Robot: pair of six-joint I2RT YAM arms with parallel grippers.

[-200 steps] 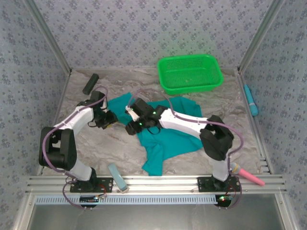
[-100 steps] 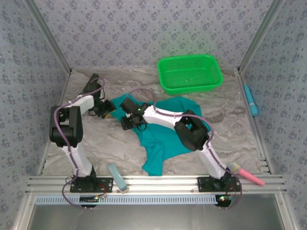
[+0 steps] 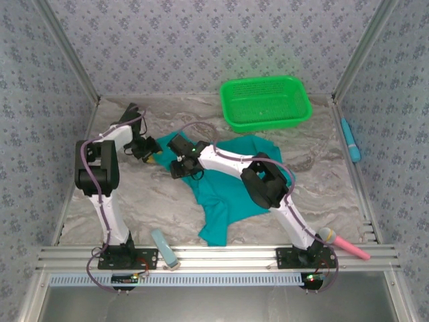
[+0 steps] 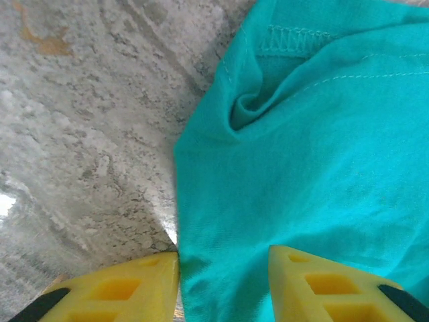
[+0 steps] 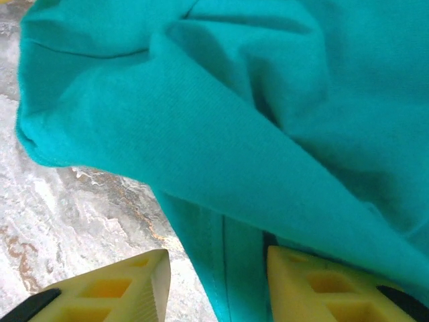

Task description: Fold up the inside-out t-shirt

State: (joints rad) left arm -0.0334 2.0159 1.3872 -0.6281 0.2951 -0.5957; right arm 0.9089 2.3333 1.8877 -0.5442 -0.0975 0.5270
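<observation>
The inside-out t-shirt (image 3: 224,204) is teal and lies crumpled on the marbled table, its left edge toward the back. My left gripper (image 3: 150,153) is at that left edge. In the left wrist view it (image 4: 223,268) is open, with the shirt (image 4: 315,154) and its hem edge lying between the yellow fingers (image 4: 127,288). My right gripper (image 3: 179,168) hovers just right of it over a fold. In the right wrist view it (image 5: 218,272) is open, a seamed strip of the shirt (image 5: 221,141) between its fingers (image 5: 322,282).
A bright green mesh basket (image 3: 268,121) stands at the back right. A pale blue block (image 3: 164,247) lies at the front rail, a pink-handled tool (image 3: 345,244) at the front right, and a blue tool (image 3: 350,139) along the right rail.
Both arms have stretched toward the back left. The left gripper moved back to the shirt's left edge, and the right gripper shifted left along the cloth. Only the right jaw has narrowed slightly.
</observation>
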